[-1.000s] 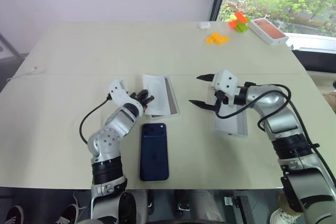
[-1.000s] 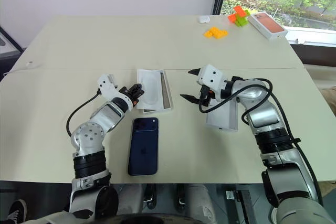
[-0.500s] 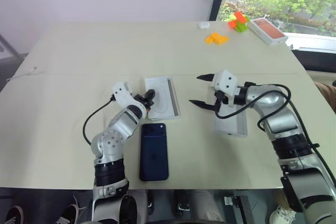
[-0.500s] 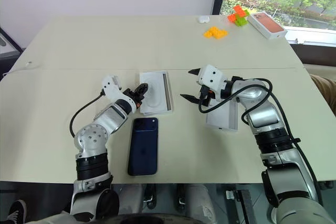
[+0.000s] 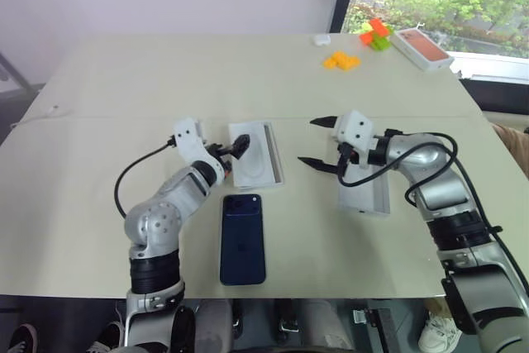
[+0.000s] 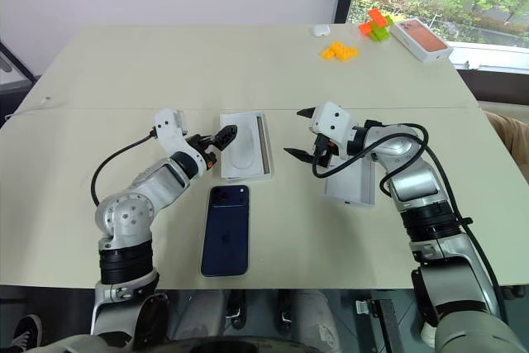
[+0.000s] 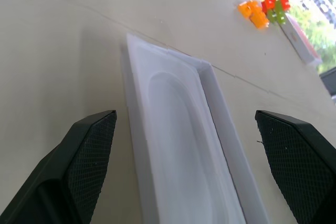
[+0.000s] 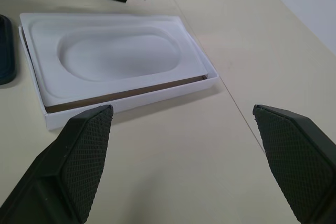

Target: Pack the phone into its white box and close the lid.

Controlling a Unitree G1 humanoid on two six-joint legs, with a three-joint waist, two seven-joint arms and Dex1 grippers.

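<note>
phone (image 5: 242, 239) lies flat on the worktop (image 5: 124, 88), below and back of the left gripper (image 5: 234, 149), long axis running toward the robot. left fingers (image 7: 79, 166) spread wide, holding nothing, poised over the near-left end of the white box (image 5: 256, 155), whose thin insert (image 8: 113, 56) sits in the tray. right gripper (image 5: 318, 142) also spread wide and empty, hovering just left of the lid (image 5: 368, 192). left arm looks nearer the phone; insert probably needs clearing first.

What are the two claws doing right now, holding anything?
Left gripper: open, holding nothing, over the white box.
Right gripper: open, holding nothing.
</note>
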